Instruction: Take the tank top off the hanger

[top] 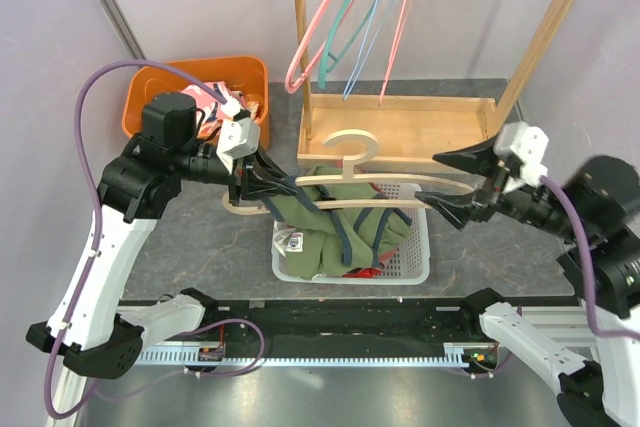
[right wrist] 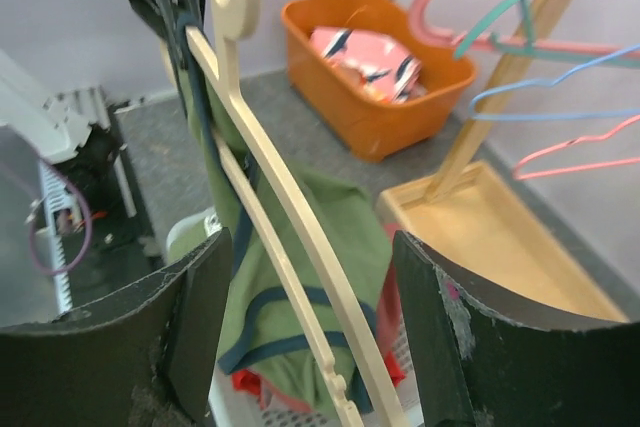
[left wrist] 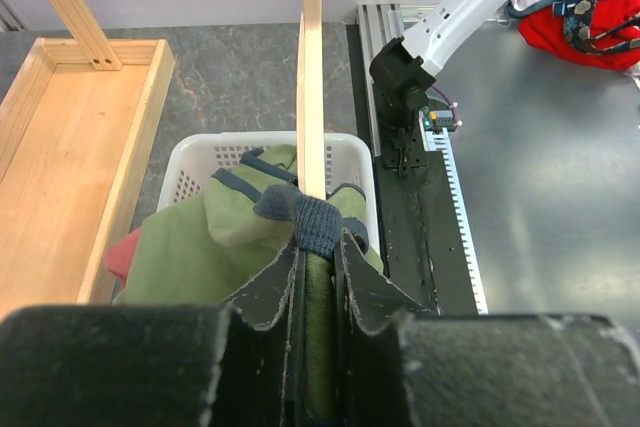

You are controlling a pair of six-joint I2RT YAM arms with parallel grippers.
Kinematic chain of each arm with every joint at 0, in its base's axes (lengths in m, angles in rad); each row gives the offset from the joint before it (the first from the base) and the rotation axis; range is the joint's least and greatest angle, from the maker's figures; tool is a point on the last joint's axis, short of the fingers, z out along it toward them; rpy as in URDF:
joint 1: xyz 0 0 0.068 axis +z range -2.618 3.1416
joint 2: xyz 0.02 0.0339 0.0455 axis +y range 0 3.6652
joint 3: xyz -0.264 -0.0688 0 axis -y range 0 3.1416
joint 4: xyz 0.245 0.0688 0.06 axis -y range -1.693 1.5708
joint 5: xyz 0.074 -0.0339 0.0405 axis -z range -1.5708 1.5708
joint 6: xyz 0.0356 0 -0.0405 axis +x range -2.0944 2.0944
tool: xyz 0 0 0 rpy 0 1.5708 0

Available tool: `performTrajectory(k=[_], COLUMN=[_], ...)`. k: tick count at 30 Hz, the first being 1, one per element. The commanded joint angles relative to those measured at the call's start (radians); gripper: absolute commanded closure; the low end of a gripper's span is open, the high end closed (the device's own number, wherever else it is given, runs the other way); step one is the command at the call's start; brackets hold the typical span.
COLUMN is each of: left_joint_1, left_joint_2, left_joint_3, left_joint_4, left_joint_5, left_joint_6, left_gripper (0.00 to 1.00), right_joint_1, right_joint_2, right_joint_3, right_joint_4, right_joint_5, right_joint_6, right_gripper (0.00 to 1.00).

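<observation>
Tank top point(top: 322, 215) over basket point(top: 420, 265); hanger point(top: 345, 137) bare at right

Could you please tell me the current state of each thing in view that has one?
Left gripper: shut on one end of the pale wooden hanger, strap included.
Right gripper: open, straddling the hanger's other end.
Green tank top with navy trim: draped on the hanger, sagging into the white plastic basket.
Orange plastic bin: holding pink clothes.
Pastel hangers: hanging bare on the wooden rack.

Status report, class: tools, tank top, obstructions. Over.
Left tool shut on hanger and strap. Right tool open astride hanger. Tank top sagging into basket.
</observation>
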Motion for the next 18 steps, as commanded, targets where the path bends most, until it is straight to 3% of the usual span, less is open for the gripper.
performTrajectory(k=[1,9,12,15,18], left_joint_1=[-0.003,-0.004,-0.004,-0.004,-0.006], left_joint_2=[-0.016,-0.012,-0.012,-0.007,-0.004], left_joint_3=[0.048,0.056,0.060,0.063,0.056], left_joint_4=[-0.006,-0.006,-0.006,-0.006,0.015], left_joint_5=[0.059,0.069,0.058,0.038,-0.011], left_joint_6=[0.041,0.042,0.044,0.055,0.053], left_gripper=[0.94,0.94,0.94,0.94,0.95], right_joint_1=[0.006,0.013,0.013,0.013,0.015], right_joint_2=[0.058,0.052,0.055,0.046,0.020], right_joint_3=[-0.003,-0.034,-0.039,-0.051,-0.094], right_joint_4=[-0.075,-0.095,-0.090,-0.075,-0.054], right_joint_5=[-0.133,-0.147,-0.157,-0.183,-0.207], right_joint_6=[-0.028,-0.036,-0.024,0.007,0.055], right_gripper=[0.28,0.41,0.56,0.85,1.00])
